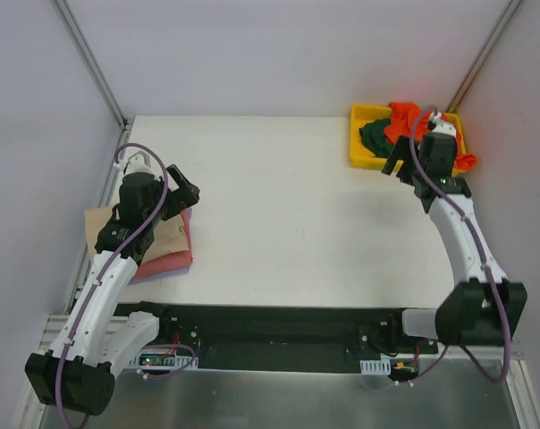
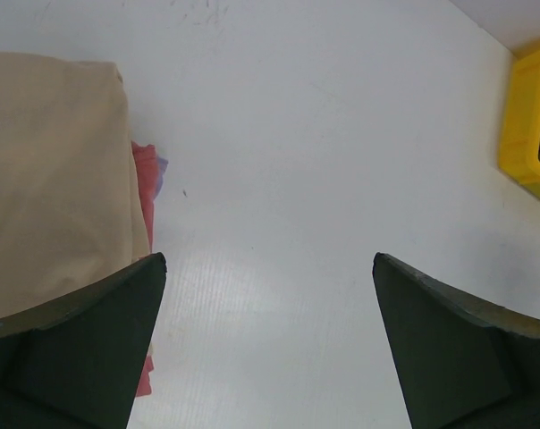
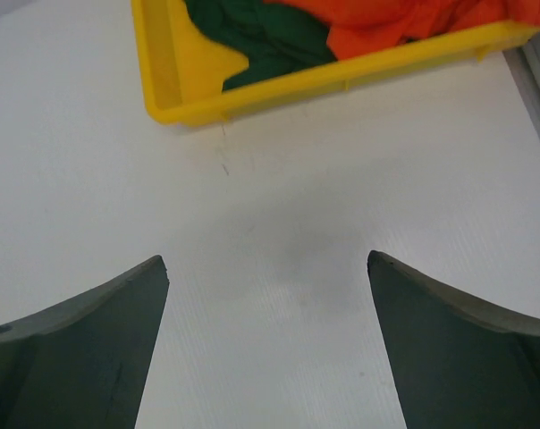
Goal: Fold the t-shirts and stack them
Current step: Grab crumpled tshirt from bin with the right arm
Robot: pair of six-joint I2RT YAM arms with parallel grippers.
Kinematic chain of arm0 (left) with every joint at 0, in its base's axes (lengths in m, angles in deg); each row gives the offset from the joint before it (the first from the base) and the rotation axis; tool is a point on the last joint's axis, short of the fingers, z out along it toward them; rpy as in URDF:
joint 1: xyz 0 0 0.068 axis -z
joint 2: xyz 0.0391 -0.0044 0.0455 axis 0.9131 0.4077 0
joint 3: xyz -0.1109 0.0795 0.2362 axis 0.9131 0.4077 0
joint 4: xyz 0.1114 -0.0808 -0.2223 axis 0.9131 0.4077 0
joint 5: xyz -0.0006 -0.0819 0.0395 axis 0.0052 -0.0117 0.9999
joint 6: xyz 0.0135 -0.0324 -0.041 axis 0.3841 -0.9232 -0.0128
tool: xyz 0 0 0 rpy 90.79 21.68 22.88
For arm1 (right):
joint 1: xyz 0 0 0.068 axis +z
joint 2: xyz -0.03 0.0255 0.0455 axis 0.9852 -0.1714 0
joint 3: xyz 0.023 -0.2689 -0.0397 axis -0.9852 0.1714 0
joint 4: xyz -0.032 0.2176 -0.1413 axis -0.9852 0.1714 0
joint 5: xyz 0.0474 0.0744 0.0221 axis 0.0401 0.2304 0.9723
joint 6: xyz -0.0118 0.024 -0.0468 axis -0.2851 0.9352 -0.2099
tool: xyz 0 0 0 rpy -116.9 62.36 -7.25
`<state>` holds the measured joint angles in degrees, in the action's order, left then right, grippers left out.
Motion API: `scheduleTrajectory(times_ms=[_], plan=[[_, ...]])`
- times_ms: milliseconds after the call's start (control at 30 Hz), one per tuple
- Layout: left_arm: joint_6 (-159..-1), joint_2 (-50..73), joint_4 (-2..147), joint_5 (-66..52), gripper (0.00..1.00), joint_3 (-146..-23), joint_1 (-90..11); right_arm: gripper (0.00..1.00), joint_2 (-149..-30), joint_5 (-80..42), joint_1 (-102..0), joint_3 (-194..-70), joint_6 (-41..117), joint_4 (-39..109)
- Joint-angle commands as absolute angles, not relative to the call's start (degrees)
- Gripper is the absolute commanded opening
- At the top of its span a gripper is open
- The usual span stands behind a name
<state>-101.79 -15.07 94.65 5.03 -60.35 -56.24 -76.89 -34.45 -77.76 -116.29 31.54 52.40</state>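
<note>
L gripper [image 2: 268,261] wide open, nothing held, high over table [image 1: 279,214] just beside folded stack at L edge. Stack: tan t-shirt [image 2: 55,170] on top, pink t-shirt [image 1: 167,261] under it, pink edge showing along one side. R gripper [image 3: 265,259] spread wide too, empty, above table near yellow tray [image 3: 279,89] in far R corner. Tray holds dark green t-shirt [image 3: 270,40] and orange-red t-shirt [image 3: 404,27], both crumpled, unfolded; orange-red one spills over tray's R rim.

The pink t-shirt [image 1: 167,261] is largely covered by the tan t-shirt [image 1: 170,234] and the left arm [image 1: 109,268]; the yellow tray [image 1: 356,134] is partly hidden by the right arm [image 1: 458,223].
</note>
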Motion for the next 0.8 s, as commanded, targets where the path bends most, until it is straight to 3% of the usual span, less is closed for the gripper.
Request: scheduleTrajectory(times_ms=[0, 300, 433, 567, 667, 767], plan=[[-99.0, -11.9, 90.7, 3.9, 0.99, -62.1, -56.3, 0.96, -93.9, -33.8, -81.9, -131.9, 33.2, 53.2], [-94.4, -3.8, 72.4, -4.9, 0.99, -58.6, -56.3, 0.96, -135.7, -39.8, -87.4, -178.6, 38.2, 67.2], [-94.3, 0.3, 67.7, -6.5, 0.99, -58.7, -56.3, 0.96, -146.1, -38.3, -88.2, -189.4, 40.1, 66.8], [-94.3, 4.4, 67.0, -7.5, 0.99, -60.2, -56.3, 0.99, -149.3, -42.4, -88.6, -188.8, 40.3, 62.9], [-94.3, 6.4, 67.0, -8.3, 0.99, -60.8, -56.3, 0.86, -151.3, -40.9, -88.9, -188.6, 39.9, 60.2], [-94.7, 7.3, 67.0, -9.0, 0.99, -61.5, -56.3, 0.44, -152.3, -40.2, -89.3, -188.9, 39.5, 56.2]])
